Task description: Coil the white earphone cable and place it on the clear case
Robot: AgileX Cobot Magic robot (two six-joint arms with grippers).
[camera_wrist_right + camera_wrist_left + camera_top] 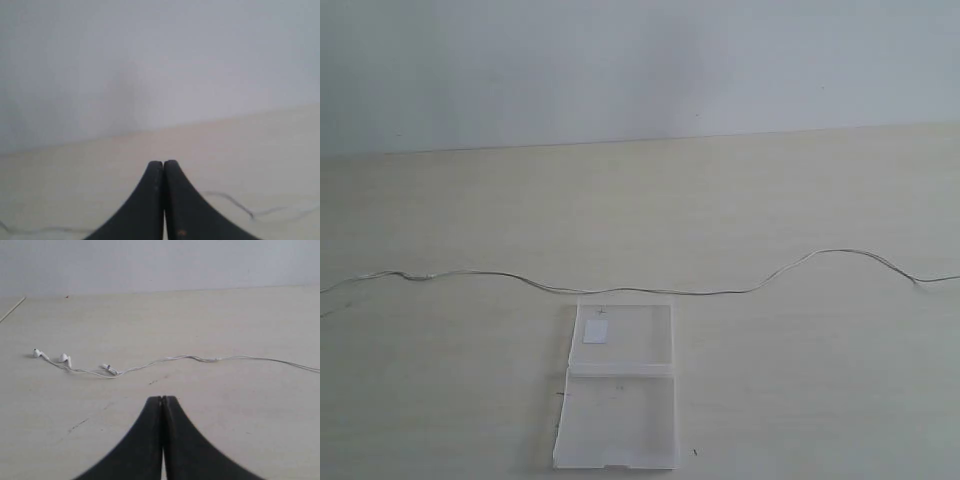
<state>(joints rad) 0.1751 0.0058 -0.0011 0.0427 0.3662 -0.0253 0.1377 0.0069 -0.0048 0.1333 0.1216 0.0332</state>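
1. Exterior view: the cable (720, 293) lies uncoiled on the table (800, 390). It stretches in a wavy line from the left edge toward the right edge and leaves the frame on both sides.
2. The case (618, 415) lies open and flat at the middle of the near edge, one half behind the other. Its far half carries a small white label (595, 331).
3. The cable passes just beyond the case's far side. Whether the two touch cannot be told, and no part of the cable rests on the case.
4. Left wrist view: the left gripper (162, 399) has its fingers (142, 445) clenched together on nothing. The cable (165, 359) lies ahead of them and apart, ending in two earbuds (65, 358).
5. Right wrist view: the right gripper (163, 163) also has its fingers (145, 205) pressed together and empty. A faint stretch of cable (235, 202) lies on the table ahead, with a pale wall (150, 65) beyond the far edge.
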